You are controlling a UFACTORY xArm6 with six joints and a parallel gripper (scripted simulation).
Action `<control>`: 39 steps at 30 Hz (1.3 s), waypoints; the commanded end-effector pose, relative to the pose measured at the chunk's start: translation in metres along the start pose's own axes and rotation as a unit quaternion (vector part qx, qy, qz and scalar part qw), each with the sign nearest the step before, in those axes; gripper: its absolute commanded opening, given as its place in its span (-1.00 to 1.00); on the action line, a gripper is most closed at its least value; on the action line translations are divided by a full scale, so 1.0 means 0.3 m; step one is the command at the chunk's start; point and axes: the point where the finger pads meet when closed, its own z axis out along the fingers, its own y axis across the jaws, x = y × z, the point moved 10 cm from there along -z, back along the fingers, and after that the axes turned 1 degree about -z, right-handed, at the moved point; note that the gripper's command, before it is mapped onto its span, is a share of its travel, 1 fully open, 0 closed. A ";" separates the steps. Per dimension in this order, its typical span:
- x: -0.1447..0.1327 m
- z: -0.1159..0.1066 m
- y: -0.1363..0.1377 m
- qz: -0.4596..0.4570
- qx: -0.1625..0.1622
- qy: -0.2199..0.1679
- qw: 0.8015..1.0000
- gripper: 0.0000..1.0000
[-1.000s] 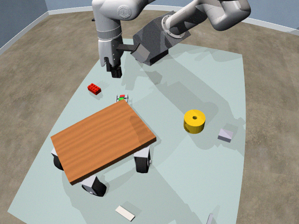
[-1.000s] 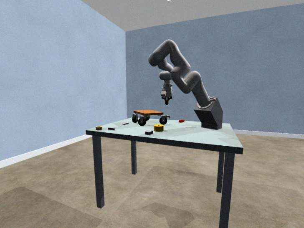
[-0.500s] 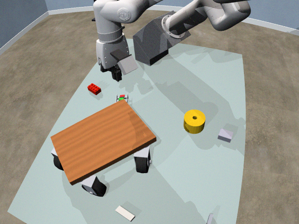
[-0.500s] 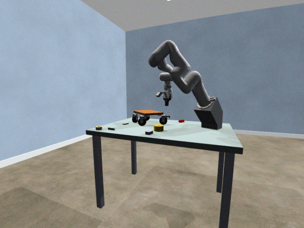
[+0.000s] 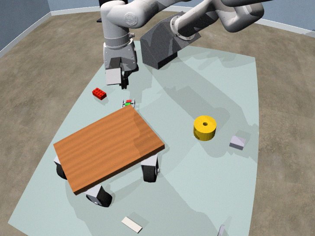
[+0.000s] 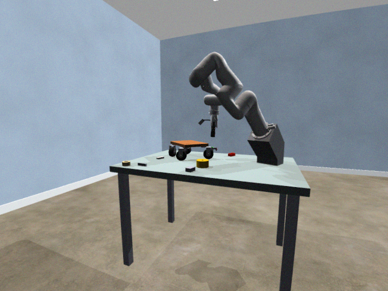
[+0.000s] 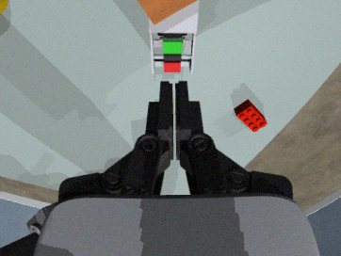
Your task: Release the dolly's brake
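The dolly (image 5: 107, 145) has an orange wooden deck on black casters and stands on the pale table top; it also shows in the exterior view (image 6: 189, 146). Its brake pedal (image 5: 128, 102) sticks out at the far corner, with a red end and a green end. In the wrist view the pedal (image 7: 171, 56) has its green end toward the deck and its red end toward me. My gripper (image 5: 123, 84) is shut and empty, pointing down, well above the table and a little behind the pedal. Its fingertips line up just short of the red end. It also shows in the exterior view (image 6: 212, 132).
A red toy brick (image 5: 99, 93) lies left of the pedal. A yellow cylinder with a hole (image 5: 204, 127) stands to the right, with a small grey block (image 5: 237, 142) beyond it. A white flat bar (image 5: 131, 224) lies near the front edge. The robot base (image 5: 159, 48) stands at the back.
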 end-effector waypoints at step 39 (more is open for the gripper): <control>0.016 0.037 0.006 0.718 -0.015 -0.023 0.696 -1.00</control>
